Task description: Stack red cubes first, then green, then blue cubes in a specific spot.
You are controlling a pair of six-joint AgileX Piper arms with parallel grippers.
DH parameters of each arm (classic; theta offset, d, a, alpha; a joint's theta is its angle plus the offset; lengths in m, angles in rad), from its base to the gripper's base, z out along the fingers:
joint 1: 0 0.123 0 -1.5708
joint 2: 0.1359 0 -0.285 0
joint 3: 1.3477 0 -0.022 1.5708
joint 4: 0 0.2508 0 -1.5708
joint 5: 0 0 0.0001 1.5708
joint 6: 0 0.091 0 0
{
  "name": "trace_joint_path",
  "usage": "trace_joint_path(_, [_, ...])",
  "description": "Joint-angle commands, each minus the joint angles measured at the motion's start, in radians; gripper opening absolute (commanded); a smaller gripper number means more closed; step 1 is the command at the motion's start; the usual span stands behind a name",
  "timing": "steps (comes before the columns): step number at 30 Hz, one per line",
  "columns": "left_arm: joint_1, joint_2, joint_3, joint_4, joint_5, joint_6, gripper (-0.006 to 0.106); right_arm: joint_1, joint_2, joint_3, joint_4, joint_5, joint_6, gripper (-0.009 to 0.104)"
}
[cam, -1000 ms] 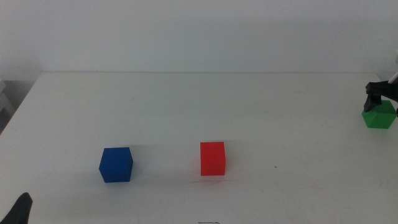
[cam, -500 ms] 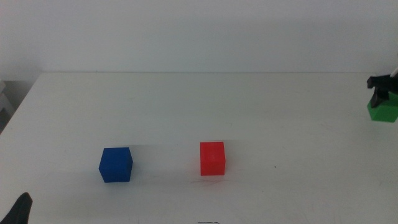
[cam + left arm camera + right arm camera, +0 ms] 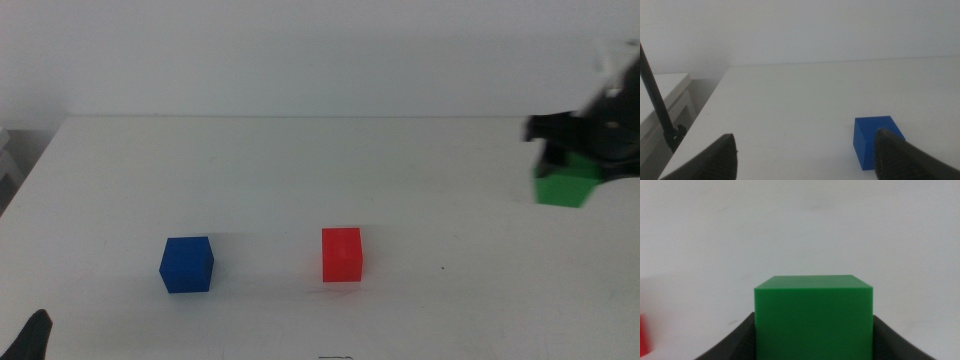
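From the middle view, you have nothing stacked yet. The red cube (image 3: pixel 342 254) sits alone on the white worktop (image 3: pixel 300 170), near the front centre, with the blue cube (image 3: pixel 187 264) well apart to its left, also alone. The green cube (image 3: pixel 565 183) is up off the worktop at the far right, clamped in the right gripper (image 3: pixel 578 150), which is blurred with motion. So judge the task as early: red seems to be the base, green is in transit, and blue is untouched. The left gripper (image 3: pixel 30 338) waits at the bottom left corner.

In the left wrist view, your left gripper (image 3: pixel 805 150) is spread wide and holds nothing. The blue cube (image 3: pixel 875 141) lies just beyond one jaw, flat on the worktop, one vertical edge turned slightly toward the camera.

In the right wrist view, the green cube (image 3: pixel 814 315) fills the gap between the jaws of the right gripper (image 3: pixel 814 335), squarely held, top face level. Being a cube, it has no long axis; its front face points straight ahead. A red sliver (image 3: pixel 642 332) shows at the edge.
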Motion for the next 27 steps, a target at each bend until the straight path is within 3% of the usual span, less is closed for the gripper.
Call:
trace_joint_path(1, [-0.001,-0.02,-0.003,0.0,-0.084,-0.008,0.094,0.096,-0.039,-0.054,-0.028,0.009,0.062,-0.001])
trace_joint_path(8, [-0.001,-0.02,-0.003,0.0,-0.084,-0.008,0.094,0.351,0.084,-0.186,-0.055,0.05,0.219,-0.001])
trace_joint_path(12, [-0.001,-0.02,-0.003,0.0,-0.084,-0.008,0.094,0.438,0.192,-0.326,-0.114,0.137,0.308,-0.001])
trace_joint_path(17, [-0.001,-0.02,-0.003,0.0,-0.084,-0.008,0.094,0.504,0.292,-0.439,-0.13,0.194,0.352,-0.001])
trace_joint_path(27, [-0.001,-0.02,-0.003,0.0,-0.084,-0.008,0.094,0.549,0.343,-0.462,-0.106,0.132,0.386,-0.001])
